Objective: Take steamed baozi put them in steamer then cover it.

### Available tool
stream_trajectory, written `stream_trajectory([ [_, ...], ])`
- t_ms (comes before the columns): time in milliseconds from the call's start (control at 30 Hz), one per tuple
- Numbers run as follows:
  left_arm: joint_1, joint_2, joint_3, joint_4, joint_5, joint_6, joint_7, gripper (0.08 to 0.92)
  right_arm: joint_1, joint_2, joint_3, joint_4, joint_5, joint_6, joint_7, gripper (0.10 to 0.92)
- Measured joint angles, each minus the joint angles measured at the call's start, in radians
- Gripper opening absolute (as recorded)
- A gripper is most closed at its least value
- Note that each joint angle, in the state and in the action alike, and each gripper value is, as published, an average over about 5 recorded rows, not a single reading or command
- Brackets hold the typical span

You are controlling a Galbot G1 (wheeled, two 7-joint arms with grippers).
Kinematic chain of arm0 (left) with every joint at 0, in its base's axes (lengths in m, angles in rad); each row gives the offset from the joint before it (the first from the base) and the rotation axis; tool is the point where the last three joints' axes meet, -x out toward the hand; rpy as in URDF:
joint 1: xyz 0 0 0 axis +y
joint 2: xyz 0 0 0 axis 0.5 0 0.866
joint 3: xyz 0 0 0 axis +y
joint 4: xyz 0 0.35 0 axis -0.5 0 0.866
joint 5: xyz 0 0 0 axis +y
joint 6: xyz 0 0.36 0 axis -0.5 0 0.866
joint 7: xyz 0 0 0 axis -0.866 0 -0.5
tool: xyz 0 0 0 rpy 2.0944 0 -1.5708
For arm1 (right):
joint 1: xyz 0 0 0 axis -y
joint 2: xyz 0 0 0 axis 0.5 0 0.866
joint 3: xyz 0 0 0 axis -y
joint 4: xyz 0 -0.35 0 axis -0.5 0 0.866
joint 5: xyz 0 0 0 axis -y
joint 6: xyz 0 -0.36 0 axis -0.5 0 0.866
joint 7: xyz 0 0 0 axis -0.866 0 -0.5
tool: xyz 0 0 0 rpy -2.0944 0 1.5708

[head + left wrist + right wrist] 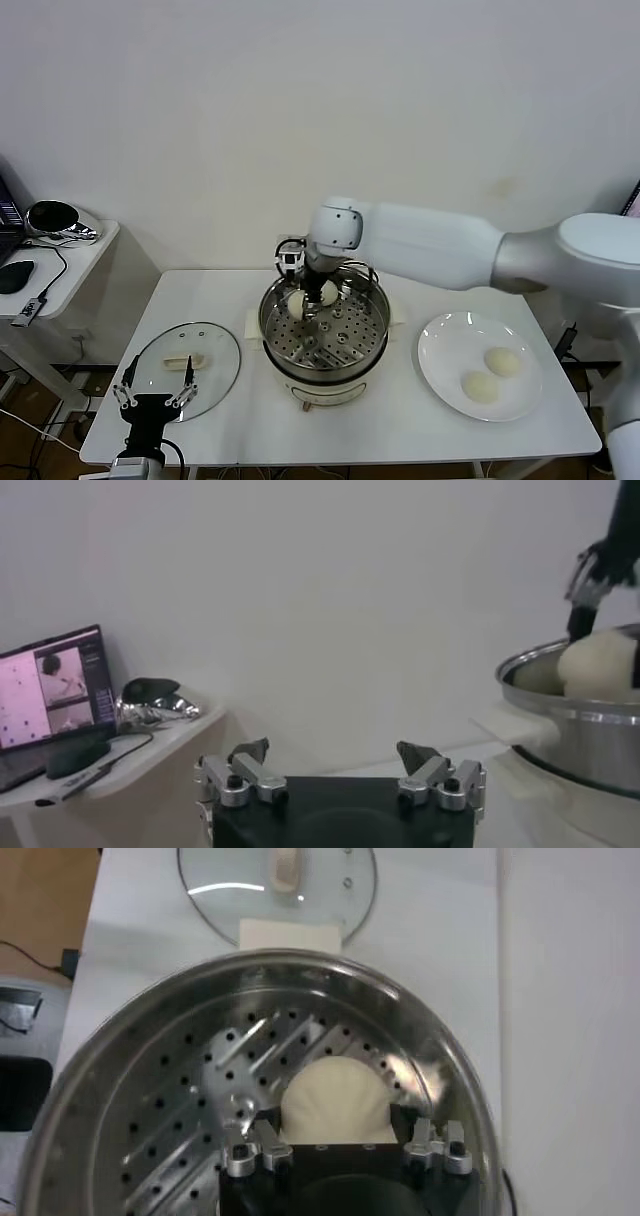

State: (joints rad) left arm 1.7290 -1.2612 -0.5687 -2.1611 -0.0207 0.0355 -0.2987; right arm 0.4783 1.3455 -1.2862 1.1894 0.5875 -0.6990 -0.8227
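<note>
The steamer stands mid-table, a shiny perforated basket on a white pot base. My right gripper reaches into its far left side, shut on a cream-white baozi. The baozi is held about level with the rim. In the right wrist view the baozi sits between the fingers of my right gripper, above the perforated floor. Two more baozi lie on a white plate to the right. The glass cover lies flat on the table's left. My left gripper is open and empty at its front edge.
A side table at the far left carries a laptop, a mouse and a shiny dark object. White handles stick out at the steamer's sides. The left wrist view shows the steamer's rim on its right.
</note>
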Motion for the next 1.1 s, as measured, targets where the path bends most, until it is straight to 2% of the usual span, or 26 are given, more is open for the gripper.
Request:
stream_trajectory([
  [433,0.002,-0.006,0.002,-0.003,0.001,-0.004,-0.001,0.823,-0.034,0.043,0.004,-0.039,-0.013,-0.009,-0.006,0.671],
  [667,0.001,-0.007,0.006,-0.001,0.002,-0.004,-0.001,0.823,-0.01,0.023,0.003,-0.015,-0.038,0.003,-0.043,0.796],
  [867,-0.001,-0.003,0.011,-0.004,0.003,-0.003,-0.001,0.823,0.073,-0.057,-0.007,0.066,-0.052,0.027,-0.103,0.822],
  [1100,-0.005,0.002,0.021,-0.012,0.007,0.0,0.001,0.823,0.195,-0.246,-0.042,0.227,-0.088,0.07,-0.183,0.823],
])
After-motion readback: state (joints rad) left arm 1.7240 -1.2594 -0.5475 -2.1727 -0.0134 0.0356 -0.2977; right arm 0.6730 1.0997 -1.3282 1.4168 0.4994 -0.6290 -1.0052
